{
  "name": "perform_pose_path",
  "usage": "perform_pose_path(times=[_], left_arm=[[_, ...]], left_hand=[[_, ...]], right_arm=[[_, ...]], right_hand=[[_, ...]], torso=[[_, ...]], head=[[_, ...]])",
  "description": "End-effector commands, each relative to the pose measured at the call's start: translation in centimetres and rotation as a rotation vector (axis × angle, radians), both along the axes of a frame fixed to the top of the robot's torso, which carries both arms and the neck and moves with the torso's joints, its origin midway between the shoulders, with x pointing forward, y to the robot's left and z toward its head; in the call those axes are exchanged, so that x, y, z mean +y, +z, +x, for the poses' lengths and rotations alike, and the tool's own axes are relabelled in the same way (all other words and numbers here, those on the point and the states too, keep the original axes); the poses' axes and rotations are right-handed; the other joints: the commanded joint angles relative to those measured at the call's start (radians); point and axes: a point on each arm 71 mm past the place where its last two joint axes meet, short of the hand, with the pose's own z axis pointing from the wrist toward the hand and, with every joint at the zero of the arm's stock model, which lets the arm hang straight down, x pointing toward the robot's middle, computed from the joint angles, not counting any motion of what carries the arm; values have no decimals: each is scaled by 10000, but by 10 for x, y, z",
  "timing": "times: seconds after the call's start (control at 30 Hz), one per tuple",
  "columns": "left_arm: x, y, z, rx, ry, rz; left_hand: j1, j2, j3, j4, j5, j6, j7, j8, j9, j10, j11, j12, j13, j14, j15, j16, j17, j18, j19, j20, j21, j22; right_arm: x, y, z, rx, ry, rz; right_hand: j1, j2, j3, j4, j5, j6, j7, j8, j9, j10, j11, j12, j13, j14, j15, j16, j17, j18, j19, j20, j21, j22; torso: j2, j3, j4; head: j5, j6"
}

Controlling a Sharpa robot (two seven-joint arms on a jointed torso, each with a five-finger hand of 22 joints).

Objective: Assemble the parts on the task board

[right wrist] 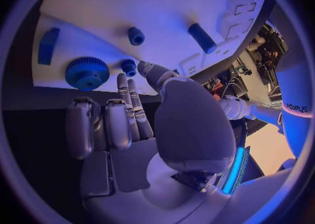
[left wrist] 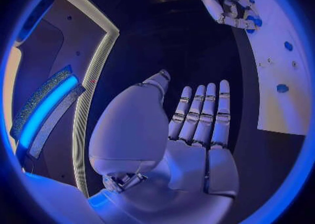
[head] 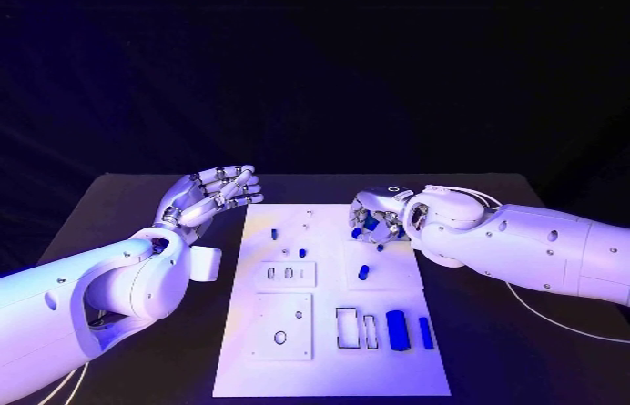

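Head view: blue parts [head: 397, 330] lie loose on task board [head: 331, 373]; my left hand [head: 207, 197] spread empty, right hand [head: 378, 218] unclear.

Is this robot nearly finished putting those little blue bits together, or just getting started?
Early, it seems. Blue parts lie loose along the task board. The right hand is over a blue gear, fingers close to it; a grip isn't clear. The left hand hovers open, off the board.
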Motion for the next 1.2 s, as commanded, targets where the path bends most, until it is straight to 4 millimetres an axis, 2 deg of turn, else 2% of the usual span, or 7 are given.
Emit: perform_pose_path(times=[0.03,0.47,0.63,0.93,1.03,1.1,1.2], left_arm=[[-3,2,0,-63,-240,-74],[-2,1,1,-8,-247,-76],[-3,1,1,10,-269,-82],[-3,1,1,51,-307,-90],[-3,0,1,71,-313,-99],[-2,0,1,78,-313,-101],[-2,0,1,90,-311,-101]], left_hand=[[48,-30,48,2,-36,29,629,-64,-16,45,29,-64,-18,-12,32,31,15,196,85,-3,51,4],[41,-28,46,9,-39,23,634,-72,-19,40,34,-75,-19,-23,37,25,16,194,87,-3,52,2],[34,-19,49,16,-41,20,638,-79,-22,37,38,-88,-19,-34,41,20,18,192,88,-2,52,-1],[31,-10,54,20,-43,18,639,-84,-24,36,40,-96,-19,-41,43,17,19,191,89,-1,52,-3],[31,-10,54,20,-43,18,639,-84,-24,36,40,-96,-19,-41,43,17,19,191,89,-1,52,-3],[31,-10,54,20,-43,18,639,-84,-24,36,40,-96,-19,-41,43,17,19,191,89,-1,52,-3],[31,-10,54,20,-43,18,639,-84,-24,36,40,-96,-19,-41,43,17,19,191,89,-1,52,-3]], right_arm=[[0,-3,0,165,19,-239],[1,-5,4,214,-77,-177],[1,-6,6,184,-162,-180],[2,-5,7,4,-272,-75],[2,-3,8,-219,-345,76],[2,-2,8,-407,-393,208],[3,1,9,-761,-447,481]], right_hand=[[124,31,123,-5,57,106,-38,76,43,119,-15,22,24,414,33,80,43,-175,93,8,116,203],[95,134,364,93,48,183,-84,143,160,249,-58,11,60,402,0,126,37,-221,201,-22,283,471],[154,231,654,108,-177,209,-116,195,275,337,-91,-4,84,399,-28,171,45,-239,236,-47,358,594],[227,353,945,69,-230,346,-190,335,453,522,-160,15,128,398,-79,216,47,-267,302,-86,458,764],[324,451,1075,-4,-327,382,-214,391,533,585,-185,13,143,402,-105,242,63,-279,335,-107,500,836],[437,573,1221,-110,-591,453,-251,484,647,717,-227,35,179,406,-142,268,73,-289,357,-137,535,897],[447,613,1286,-164,-668,498,-278,555,742,823,-263,48,214,405,-166,278,64,-303,392,-161,575,969]], torso=[[7,-15,23],[26,-43,38],[26,-48,43],[50,-59,55],[52,-66,66],[50,-71,74],[46,-70,74]], head=[[-10,0],[-8,7],[-10,-7],[-20,-44],[-29,-44],[-32,-50],[-26,-39]])
